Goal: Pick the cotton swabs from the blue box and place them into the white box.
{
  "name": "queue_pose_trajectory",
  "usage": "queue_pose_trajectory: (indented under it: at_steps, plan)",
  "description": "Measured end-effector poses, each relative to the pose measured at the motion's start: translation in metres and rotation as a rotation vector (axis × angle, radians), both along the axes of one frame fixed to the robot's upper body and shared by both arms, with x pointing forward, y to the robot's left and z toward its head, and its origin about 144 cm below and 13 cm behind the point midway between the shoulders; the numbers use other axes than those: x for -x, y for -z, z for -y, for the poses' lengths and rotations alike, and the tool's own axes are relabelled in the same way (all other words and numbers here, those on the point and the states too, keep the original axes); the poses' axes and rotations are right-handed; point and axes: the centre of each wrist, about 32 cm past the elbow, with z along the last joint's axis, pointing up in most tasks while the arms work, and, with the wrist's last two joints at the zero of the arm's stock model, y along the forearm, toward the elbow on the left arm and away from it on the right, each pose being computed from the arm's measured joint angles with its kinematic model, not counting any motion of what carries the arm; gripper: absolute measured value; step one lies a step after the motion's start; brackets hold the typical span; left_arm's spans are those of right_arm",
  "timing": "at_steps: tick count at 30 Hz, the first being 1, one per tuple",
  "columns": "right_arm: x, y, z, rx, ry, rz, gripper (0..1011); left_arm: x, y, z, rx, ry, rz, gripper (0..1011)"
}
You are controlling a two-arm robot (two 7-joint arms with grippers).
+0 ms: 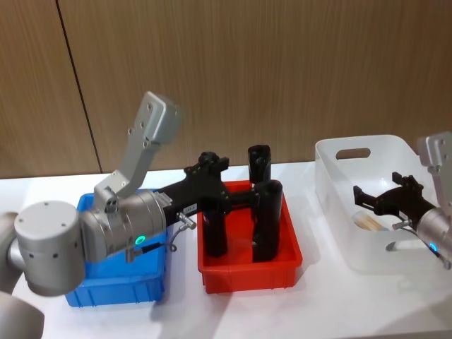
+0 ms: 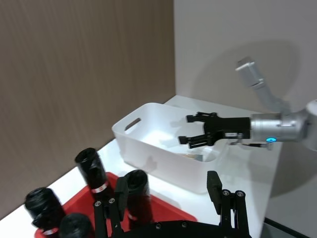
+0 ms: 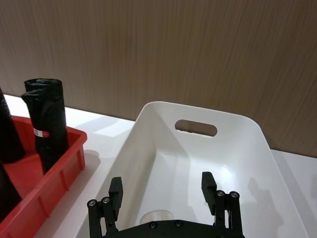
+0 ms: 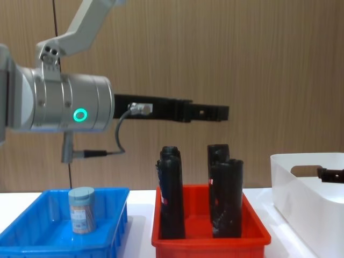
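Left gripper [image 4: 223,113] hangs open above the red bin [image 4: 209,244]; right gripper [image 2: 187,130] open over the white box [image 4: 301,199]; one swab tub [image 4: 81,209] in the blue box [image 4: 115,215]

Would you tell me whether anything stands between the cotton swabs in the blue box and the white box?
Yes: the red bin of tall black tubes sits between the blue box and white box, beneath the left gripper.
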Motion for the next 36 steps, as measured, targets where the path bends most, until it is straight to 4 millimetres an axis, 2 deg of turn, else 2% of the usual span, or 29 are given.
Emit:
queue_pose_trajectory:
  at_steps: [36]
  plan:
    - [0.087, -0.005, -0.047, -0.070, -0.052, 0.145, 1002, 0.060, 0.063, 0.010, -0.061, -0.372, 0.246, 1004]
